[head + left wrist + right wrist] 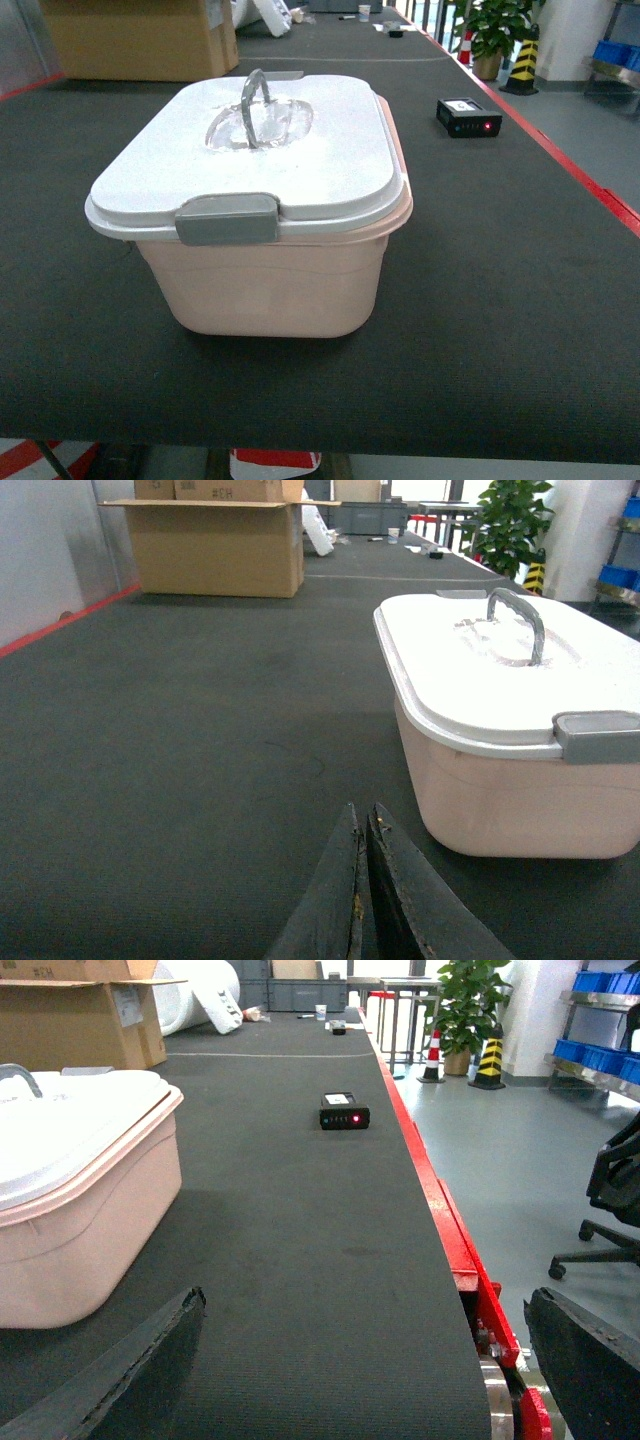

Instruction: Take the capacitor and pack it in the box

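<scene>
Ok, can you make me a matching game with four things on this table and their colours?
Things:
1. lid
2. tub
3. latch
4. carton

Colours:
a. grey
b. brown
c. white
d. pale pink

Pairs: 1-c, 2-d, 3-a, 4-b

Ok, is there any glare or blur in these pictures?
Head view: the lid is washed out by glare around the handle. Left wrist view: the shut gripper is close and soft. Right wrist view: the open gripper's fingers are dark and blurred.
</scene>
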Robot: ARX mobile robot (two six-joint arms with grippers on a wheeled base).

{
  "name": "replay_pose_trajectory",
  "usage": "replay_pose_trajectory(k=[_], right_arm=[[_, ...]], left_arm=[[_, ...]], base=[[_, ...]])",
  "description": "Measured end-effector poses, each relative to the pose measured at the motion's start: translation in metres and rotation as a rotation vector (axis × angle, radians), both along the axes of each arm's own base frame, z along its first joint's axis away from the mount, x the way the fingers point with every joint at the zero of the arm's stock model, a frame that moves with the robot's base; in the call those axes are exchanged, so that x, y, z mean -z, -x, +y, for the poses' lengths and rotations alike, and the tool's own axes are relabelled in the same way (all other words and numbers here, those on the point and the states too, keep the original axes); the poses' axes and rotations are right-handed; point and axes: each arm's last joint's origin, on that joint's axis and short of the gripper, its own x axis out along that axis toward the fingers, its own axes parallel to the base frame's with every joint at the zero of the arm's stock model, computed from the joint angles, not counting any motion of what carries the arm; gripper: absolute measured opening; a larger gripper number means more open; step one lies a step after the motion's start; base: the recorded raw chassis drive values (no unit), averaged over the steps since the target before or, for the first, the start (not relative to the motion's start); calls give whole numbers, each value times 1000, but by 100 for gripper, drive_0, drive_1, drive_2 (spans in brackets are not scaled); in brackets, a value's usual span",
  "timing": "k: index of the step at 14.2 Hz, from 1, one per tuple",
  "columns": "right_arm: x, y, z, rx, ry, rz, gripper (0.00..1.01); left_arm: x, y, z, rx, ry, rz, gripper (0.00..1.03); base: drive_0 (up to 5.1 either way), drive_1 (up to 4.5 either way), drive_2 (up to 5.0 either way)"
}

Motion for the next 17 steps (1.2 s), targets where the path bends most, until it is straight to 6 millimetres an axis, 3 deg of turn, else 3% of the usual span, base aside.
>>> replay_pose_trajectory(k=[1, 2, 9, 17], right_arm=[[0, 0, 0, 0, 0, 0, 98], [0, 0, 0, 0, 0, 0, 98], [0, 0, 0, 0, 0, 0, 98], [0, 0, 0, 0, 0, 0, 98]], left_arm=[[0, 0, 0, 0, 0, -1, 2], [0, 0, 0, 0, 0, -1, 9], [0, 0, 0, 0, 0, -1, 97], [0, 0, 0, 0, 0, -1, 98]], base=[[0, 0, 0], [0, 0, 0], [0, 0, 0], [0, 0, 0]])
